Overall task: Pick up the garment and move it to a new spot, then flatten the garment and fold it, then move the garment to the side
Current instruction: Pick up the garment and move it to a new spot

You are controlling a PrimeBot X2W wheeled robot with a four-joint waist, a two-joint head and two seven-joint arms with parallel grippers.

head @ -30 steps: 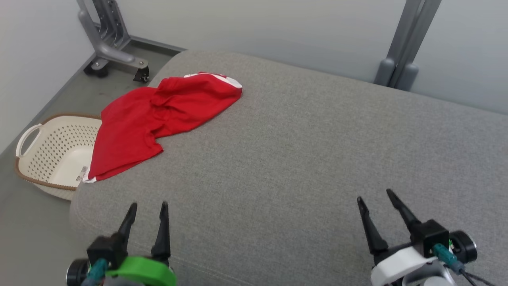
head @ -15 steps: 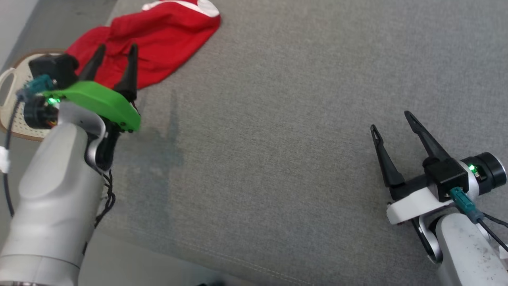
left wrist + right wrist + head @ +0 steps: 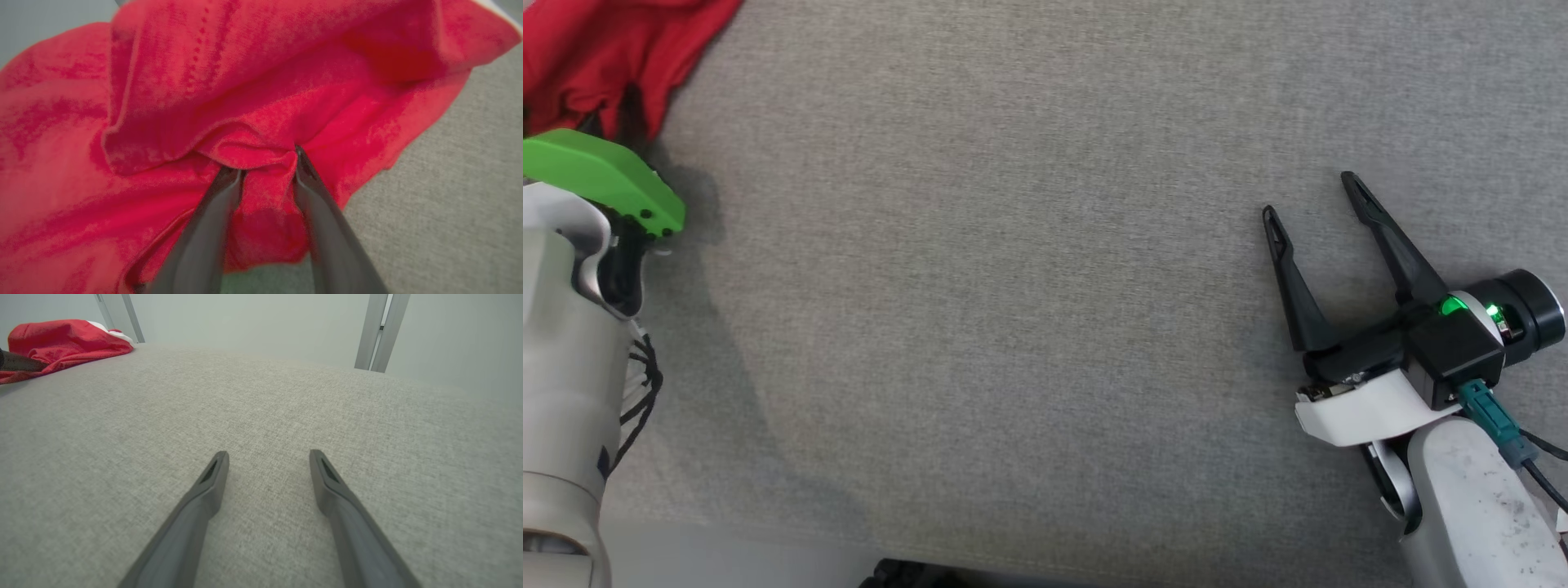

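Far left: red garment [image 3: 596, 49] lies bunched on the grey cushion [image 3: 1013, 286]. Left gripper [image 3: 267, 163] is pushed into it, fingers half narrowed with a fold of cloth between them; whether the pinch is firm, cannot tell. From above, its green bracket [image 3: 605, 175] only partly hides the fingers. Right: right gripper [image 3: 1308, 196] is spread wide, low over bare cushion, well apart from the garment. A metal post [image 3: 382, 330] stands behind.

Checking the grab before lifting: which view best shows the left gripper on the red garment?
Left wrist view: the left gripper straddles a bunched fold of the red garment, up close. Head view cuts the garment off at its top-left corner; right wrist view shows it far off, at the left.
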